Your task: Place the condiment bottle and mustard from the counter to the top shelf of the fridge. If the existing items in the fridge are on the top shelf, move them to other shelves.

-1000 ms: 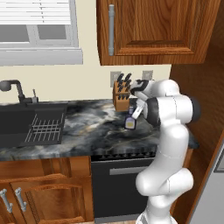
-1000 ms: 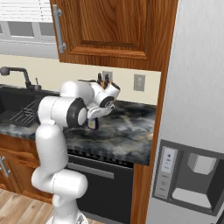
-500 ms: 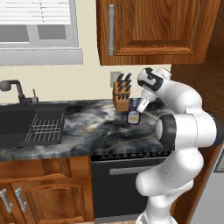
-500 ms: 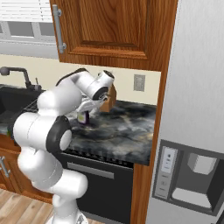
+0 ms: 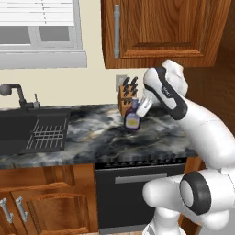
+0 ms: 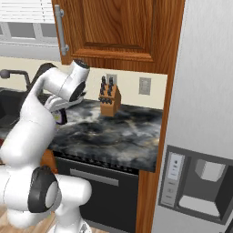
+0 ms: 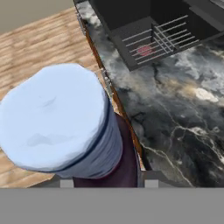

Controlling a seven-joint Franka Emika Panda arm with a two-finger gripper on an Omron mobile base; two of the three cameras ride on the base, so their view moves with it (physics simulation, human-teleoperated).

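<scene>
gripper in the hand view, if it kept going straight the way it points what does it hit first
The gripper is shut on the condiment bottle, whose pale cap sits right in front. Past it, probably the marbled counter near its front edge; depth is unclear.

A dark marbled counter (image 5: 92, 137) ran from the black sink (image 5: 27, 133), with its wire rack (image 5: 46, 135), toward the fridge side, and a wooden knife block (image 6: 109, 102) stood on it against the back wall.
</scene>
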